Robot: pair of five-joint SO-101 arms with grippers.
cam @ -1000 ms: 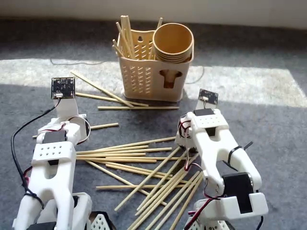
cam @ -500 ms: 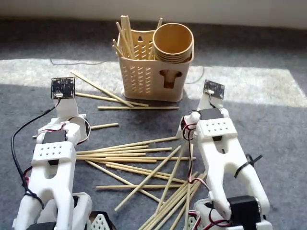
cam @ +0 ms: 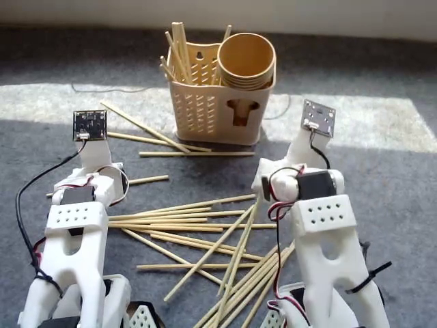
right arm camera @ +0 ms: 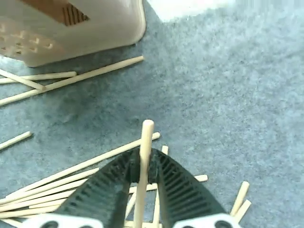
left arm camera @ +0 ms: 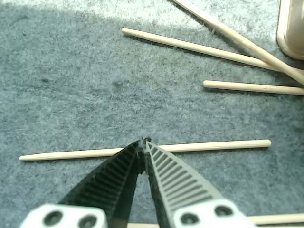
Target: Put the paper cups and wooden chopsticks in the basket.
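A cream basket (cam: 217, 109) stands at the back of the grey carpet with stacked paper cups (cam: 246, 60) and several wooden chopsticks (cam: 179, 49) in it. Many loose chopsticks (cam: 184, 225) lie scattered between my arms. My right gripper (right arm camera: 144, 156) is shut on one chopstick (right arm camera: 147, 130), whose end pokes past the fingertips; the basket's corner (right arm camera: 80, 33) lies beyond it. In the left wrist view my left gripper (left arm camera: 144, 141) is shut with nothing in it, its tips just over a single chopstick (left arm camera: 213, 145) lying crosswise on the carpet.
Three more chopsticks (cam: 153, 137) lie in front of the basket's left side. A thin cable (cam: 102, 89) runs across the sunlit strip of carpet behind the arms. Open carpet stretches to the right of the right arm.
The right arm has drawn back and its wrist has risen with the chopstick in its gripper; the pile under it has shifted. The left arm has not moved.
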